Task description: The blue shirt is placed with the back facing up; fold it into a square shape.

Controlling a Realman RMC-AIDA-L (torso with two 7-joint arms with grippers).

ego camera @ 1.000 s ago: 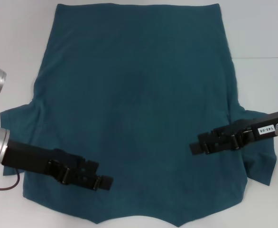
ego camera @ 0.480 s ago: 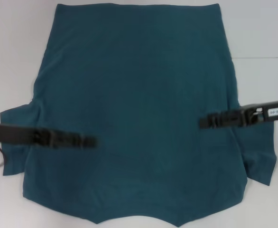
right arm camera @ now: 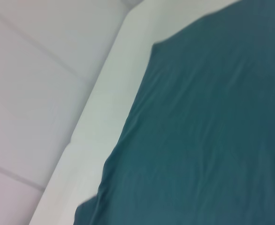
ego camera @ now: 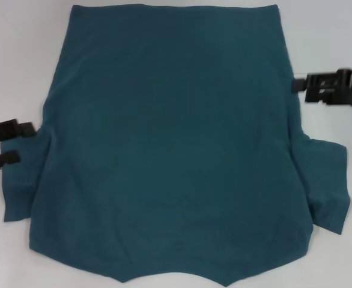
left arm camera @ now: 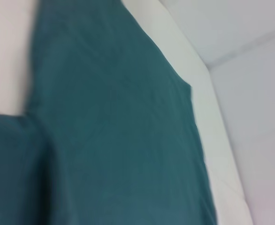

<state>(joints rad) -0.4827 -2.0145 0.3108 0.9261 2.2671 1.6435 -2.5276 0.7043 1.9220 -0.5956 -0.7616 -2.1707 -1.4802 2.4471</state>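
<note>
The blue shirt (ego camera: 170, 144) lies flat and spread on the white table (ego camera: 20, 60), hem at the far side, neckline at the near edge, a short sleeve sticking out on each side. My left gripper (ego camera: 26, 143) is at the shirt's left edge by the armpit, just above the left sleeve (ego camera: 17, 186). It is open, its two fingers apart, holding nothing. My right gripper (ego camera: 293, 85) sits at the shirt's right edge, farther back than the right sleeve (ego camera: 329, 186). The wrist views show the shirt (left arm camera: 118, 140) (right arm camera: 212, 131), the table edge and the floor beyond.
Bare white table shows along the left (ego camera: 14, 78) and right (ego camera: 332, 36) of the shirt. In the wrist views the table's edge (left arm camera: 208, 122) (right arm camera: 95, 126) drops to a pale floor beyond it.
Both arms have pulled outward from over the shirt's middle to its side edges. The left went left and back, the right went right and farther back. The shirt has not moved.
</note>
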